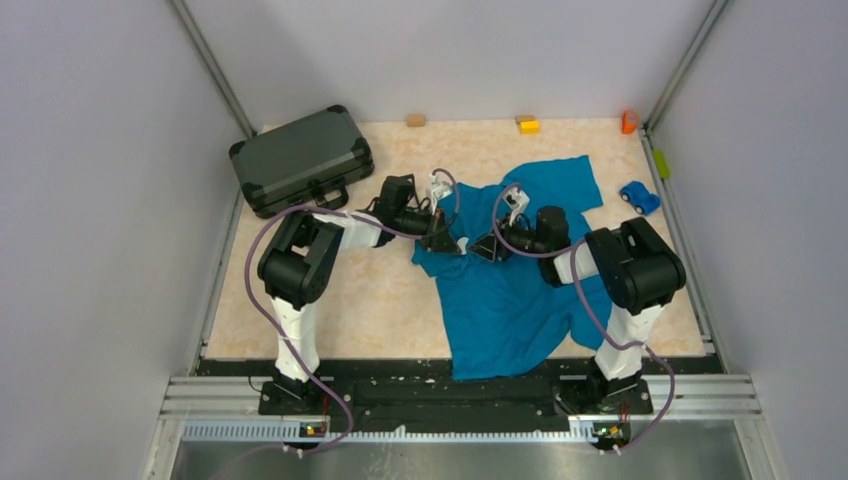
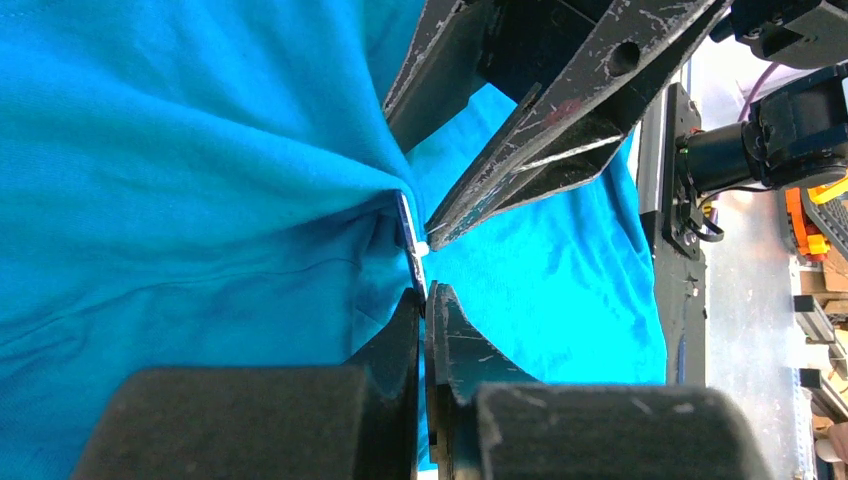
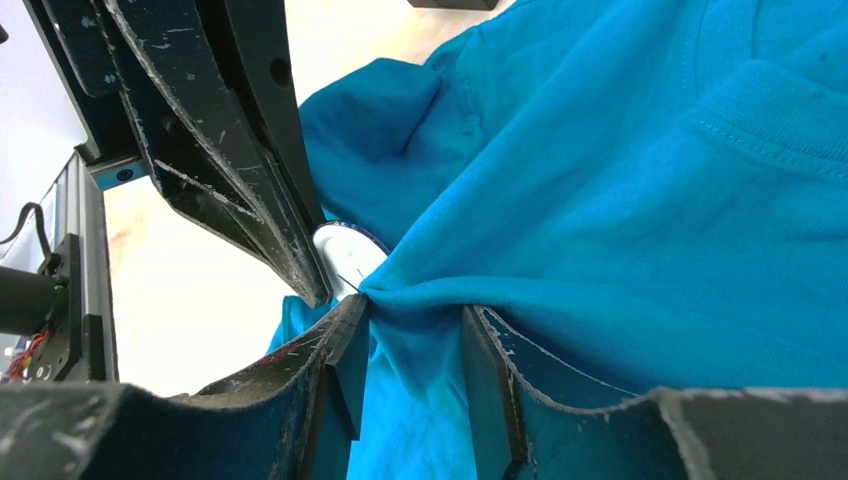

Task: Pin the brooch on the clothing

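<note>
The brooch sits edge-on at table centre, pinched in the closed left gripper against a bunched fold of the clothing. The right gripper, slightly parted, is at that fold, not clamping it. At ten o'clock lies a closed dark case.

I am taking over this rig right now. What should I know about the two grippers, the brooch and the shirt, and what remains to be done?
Left gripper: shut on the brooch, holding it against the shirt's edge.
Right gripper: jaws on both sides of a raised fold of the shirt; a firm clamp cannot be confirmed.
Done: brooch picked up and brought to the fabric.
Left: whether the pin is through is not visible. Check it, fasten, then release both.
</note>
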Tool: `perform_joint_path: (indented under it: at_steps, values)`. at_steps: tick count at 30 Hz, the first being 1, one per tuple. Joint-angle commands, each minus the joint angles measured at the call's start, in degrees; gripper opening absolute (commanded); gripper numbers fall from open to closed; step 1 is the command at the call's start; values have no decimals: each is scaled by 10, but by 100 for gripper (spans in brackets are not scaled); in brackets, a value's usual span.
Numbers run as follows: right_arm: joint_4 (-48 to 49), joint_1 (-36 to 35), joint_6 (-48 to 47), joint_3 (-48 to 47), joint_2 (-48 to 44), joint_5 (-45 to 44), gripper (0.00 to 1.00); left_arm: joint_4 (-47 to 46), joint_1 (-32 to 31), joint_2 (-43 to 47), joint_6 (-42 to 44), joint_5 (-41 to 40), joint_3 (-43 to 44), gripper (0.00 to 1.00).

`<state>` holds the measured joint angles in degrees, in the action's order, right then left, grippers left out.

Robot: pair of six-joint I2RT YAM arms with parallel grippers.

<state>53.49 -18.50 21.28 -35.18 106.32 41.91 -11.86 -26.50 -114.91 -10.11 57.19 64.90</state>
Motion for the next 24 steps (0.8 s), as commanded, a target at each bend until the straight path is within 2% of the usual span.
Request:
perform_joint_path:
  at_steps: [1, 24]
  values:
    - [23, 12, 0, -31, 15, 25, 41, 14, -15, 2, 22, 58, 22, 0]
    - [40, 27, 11, -27, 13, 64, 49, 110, -29, 4, 85, 94, 52, 0]
